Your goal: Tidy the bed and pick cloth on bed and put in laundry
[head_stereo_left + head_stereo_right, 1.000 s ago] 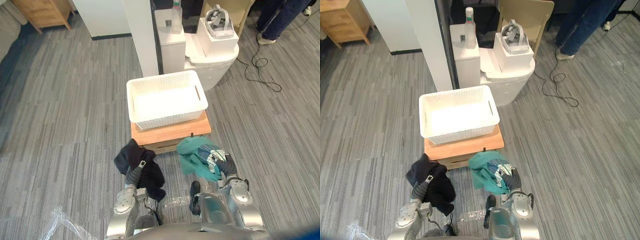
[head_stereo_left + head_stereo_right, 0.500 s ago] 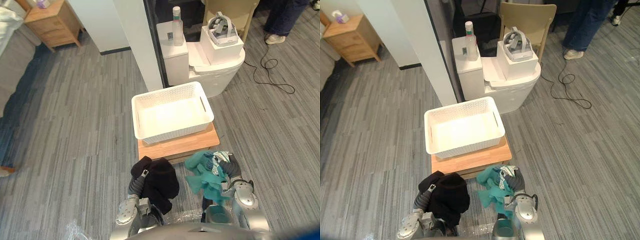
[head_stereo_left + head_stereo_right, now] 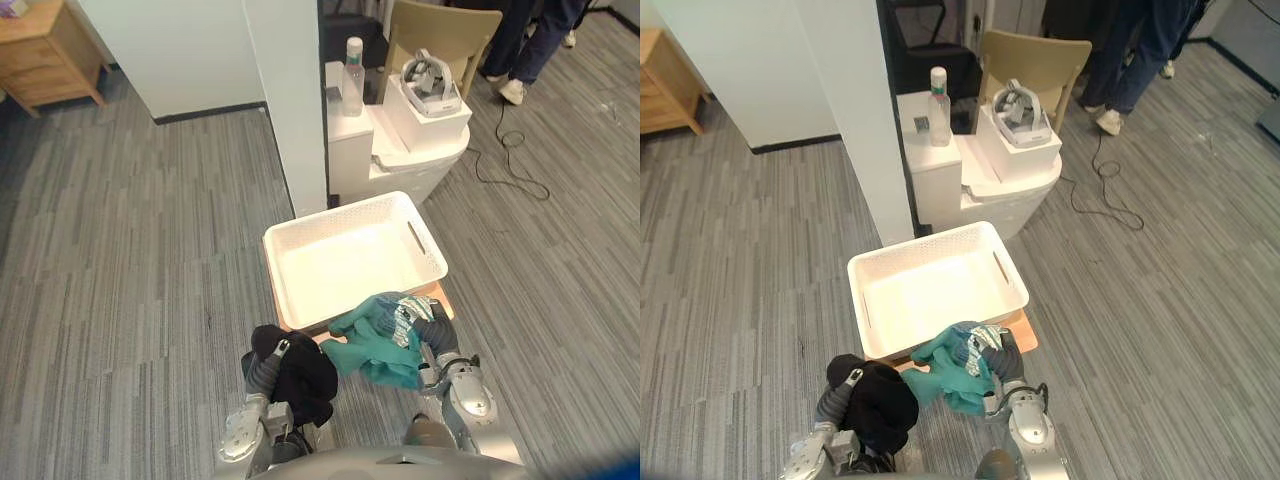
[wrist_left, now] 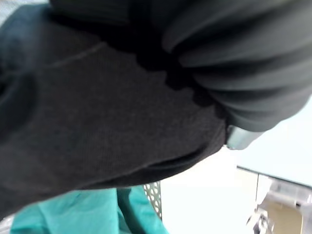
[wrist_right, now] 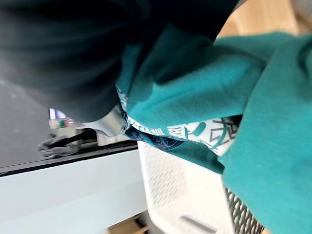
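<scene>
The left hand (image 3: 264,366) grips the black cloth (image 3: 303,372). The right hand (image 3: 437,336) grips the teal cloth the same way. The white basket (image 3: 335,214) covers most of the wooden stand (image 3: 1026,333), leaving 2 slivers showing. A person (image 3: 522,42) is cut off by the top edge, legs alone. In the left wrist view a blurred shape (image 4: 277,214), perhaps the chair, lies beyond the cloth.
</scene>
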